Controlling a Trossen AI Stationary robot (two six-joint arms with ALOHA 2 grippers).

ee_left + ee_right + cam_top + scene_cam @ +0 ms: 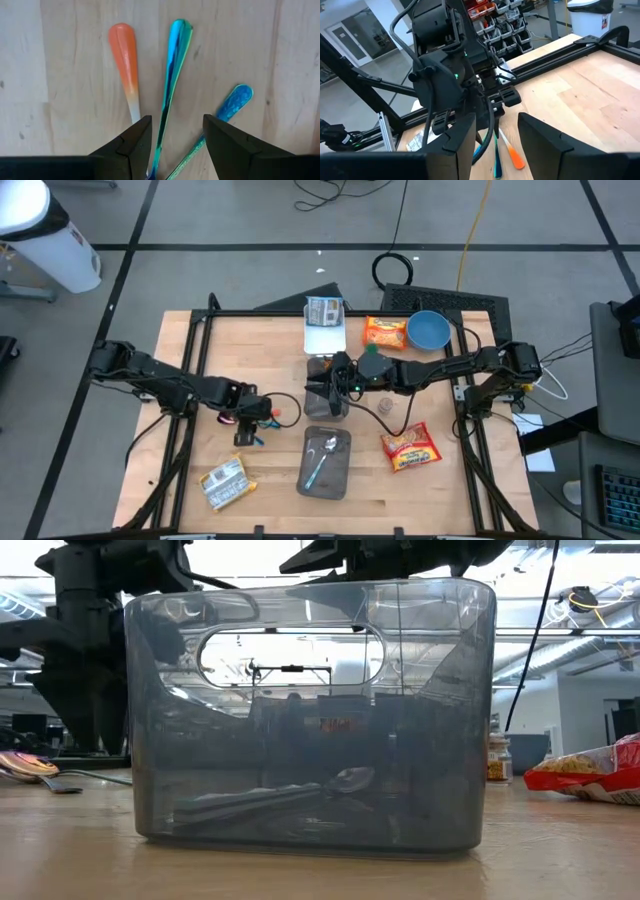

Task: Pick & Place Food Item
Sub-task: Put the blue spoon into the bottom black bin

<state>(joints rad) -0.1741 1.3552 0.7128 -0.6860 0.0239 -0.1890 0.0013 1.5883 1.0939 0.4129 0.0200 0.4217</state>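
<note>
Three food packs lie flat on the table: an orange one [383, 330] at the far side, a red-and-yellow one [410, 447] at the near right, and a silver-and-yellow one [225, 483] at the near left. My left gripper [172, 125] points down, open, over three utensils. Its fingers stand on either side of the teal handle [175, 65], with an orange handle [125, 55] and a blue handle [235, 100] beside it. My right gripper [495, 122] hangs level above the table's middle [322, 392], open and holding nothing.
A translucent grey bin [325, 463] with a spoon [350, 780] in it stands near the front edge. Near the far edge are a white tray [325, 338] carrying a small pack [324, 310] and a blue bowl [428, 330]. Black frame rails run along both sides.
</note>
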